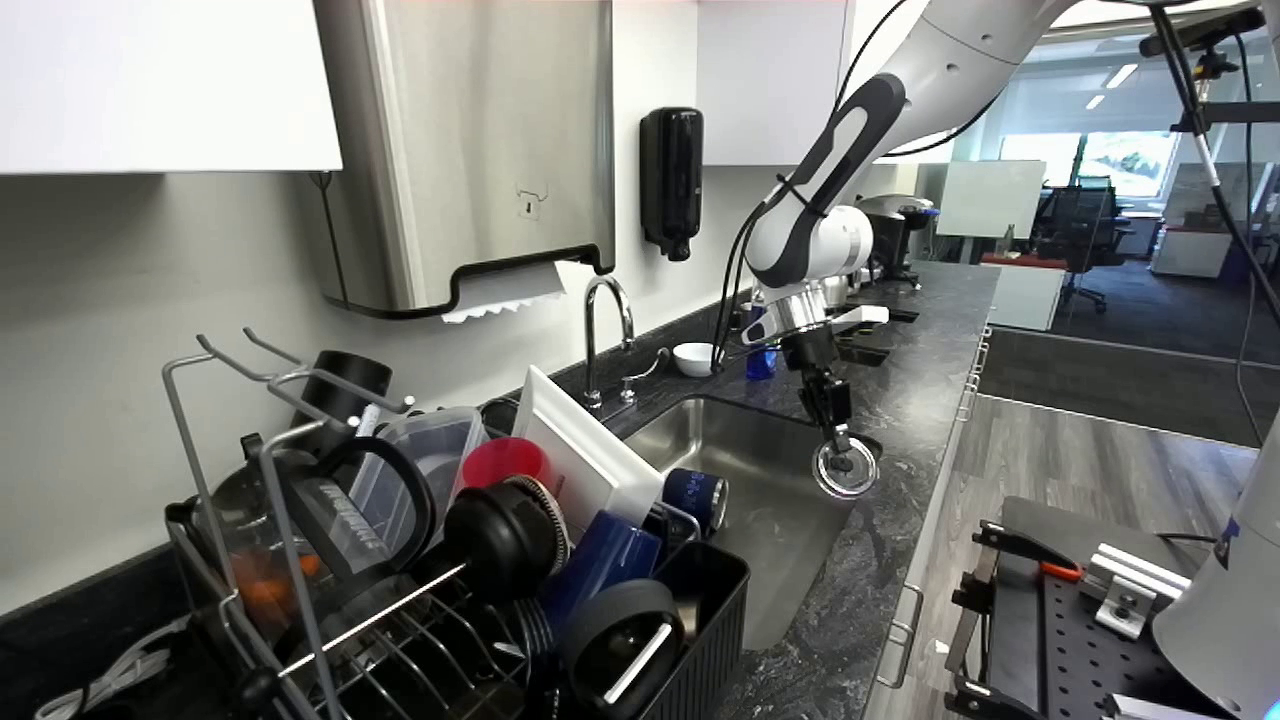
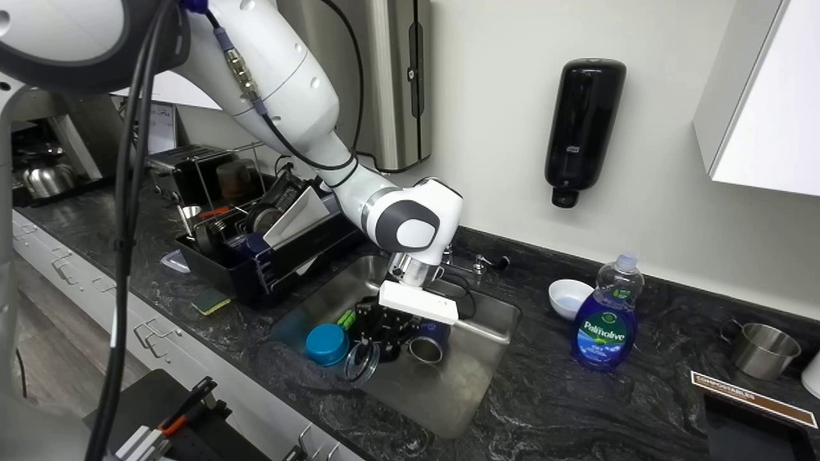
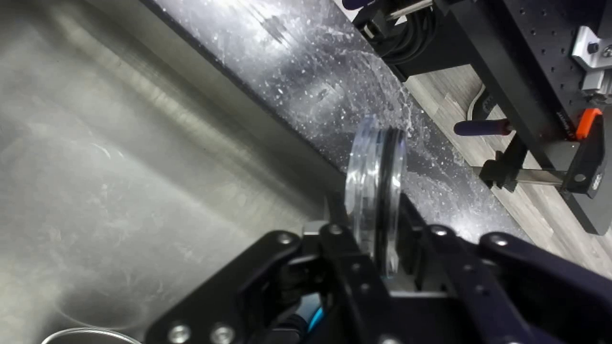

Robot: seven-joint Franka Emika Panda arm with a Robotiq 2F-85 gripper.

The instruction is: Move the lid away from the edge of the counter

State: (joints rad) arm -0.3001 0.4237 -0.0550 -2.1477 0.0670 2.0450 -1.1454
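Observation:
The lid [image 3: 375, 181] is round and see-through with a shiny rim. My gripper [image 3: 373, 208] is shut on it, one finger on either side. In the wrist view I see the lid edge-on, tilted up on its side. In both exterior views the lid [image 1: 846, 468] hangs below the fingers, close to the sink's front rim. The gripper's fingertips are partly hidden behind the lid [image 2: 362, 362] in an exterior view. The dark veined counter [image 3: 325, 95] runs beneath and beside it, with its front edge to the right in the wrist view. How high the lid hangs I cannot tell.
The steel sink [image 2: 442, 400] holds a blue bowl [image 2: 327, 344] and a dark blue mug [image 2: 429, 340]. A full dish rack [image 1: 420, 600] stands beside the sink. Dish soap [image 2: 604, 326] and a white bowl [image 2: 569, 298] stand toward the wall.

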